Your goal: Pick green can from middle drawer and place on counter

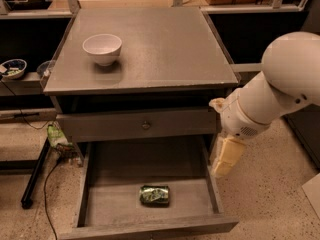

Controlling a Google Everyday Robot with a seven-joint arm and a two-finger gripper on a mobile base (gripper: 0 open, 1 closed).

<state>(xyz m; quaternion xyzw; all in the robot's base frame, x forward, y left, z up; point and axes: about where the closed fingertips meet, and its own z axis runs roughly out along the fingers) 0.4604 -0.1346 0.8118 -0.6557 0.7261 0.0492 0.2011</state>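
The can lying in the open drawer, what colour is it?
Shiny green can, best in the camera view; the gripper hangs beside the drawer.

A single camera looks down steeply from above and in front of the drawer cabinet, facing its front. The counter [165, 49] fills the upper half of the view, and the open middle drawer [150, 225] reaches the bottom border. The camera sits close, so the cabinet spans most of the width. The white arm [280, 84] enters from the right edge, large and near the lens. The gripper [226, 159] hangs just outside the drawer's right wall.
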